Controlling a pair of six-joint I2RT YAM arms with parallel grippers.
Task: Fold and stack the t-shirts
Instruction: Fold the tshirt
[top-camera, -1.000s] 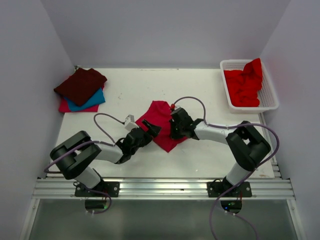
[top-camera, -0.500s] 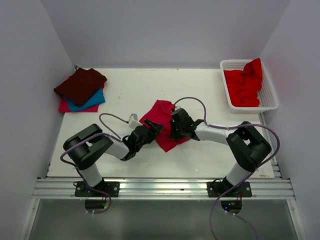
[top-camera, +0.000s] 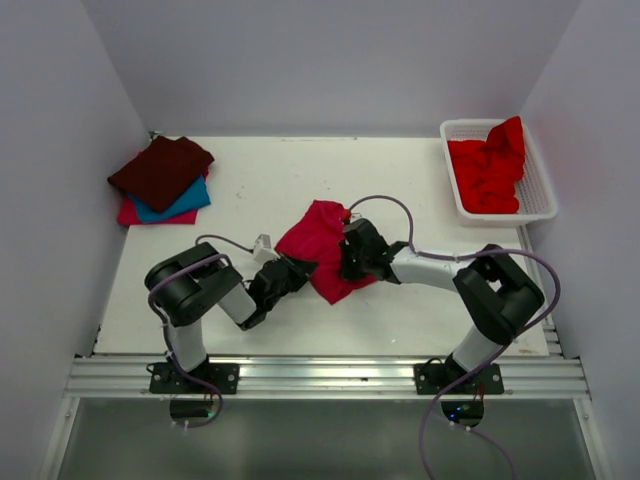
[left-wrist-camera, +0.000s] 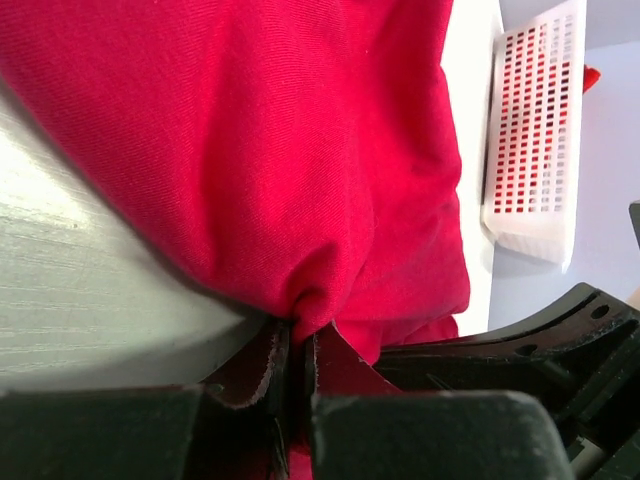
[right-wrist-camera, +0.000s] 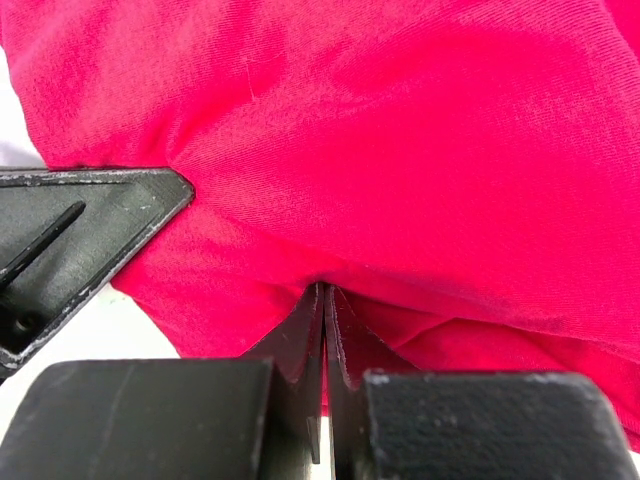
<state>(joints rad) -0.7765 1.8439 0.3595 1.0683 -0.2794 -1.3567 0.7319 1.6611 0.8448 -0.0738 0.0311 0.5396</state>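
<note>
A folded crimson-pink t-shirt (top-camera: 322, 238) lies in the middle of the table. My left gripper (top-camera: 303, 268) is shut on its near left edge; in the left wrist view a pinch of cloth (left-wrist-camera: 280, 150) is bunched between the closed fingers of that gripper (left-wrist-camera: 297, 335). From the right, my right gripper (top-camera: 347, 262) is shut on the near right edge, and the cloth (right-wrist-camera: 400, 150) is squeezed in its jaws (right-wrist-camera: 324, 295). Three folded t-shirts are stacked at the back left: maroon (top-camera: 160, 168) on teal (top-camera: 182, 203) on pink-red (top-camera: 133, 213).
At the back right stands a white lattice basket (top-camera: 545, 205) holding crumpled bright red t-shirts (top-camera: 490, 170); it also shows in the left wrist view (left-wrist-camera: 530, 130). The two grippers are close together, with the left one's black finger (right-wrist-camera: 80, 240) visible in the right wrist view.
My left gripper has gone from open to shut on the shirt's near left edge, and its arm has bent in closer to the cloth. The right gripper has kept its grip and place.
</note>
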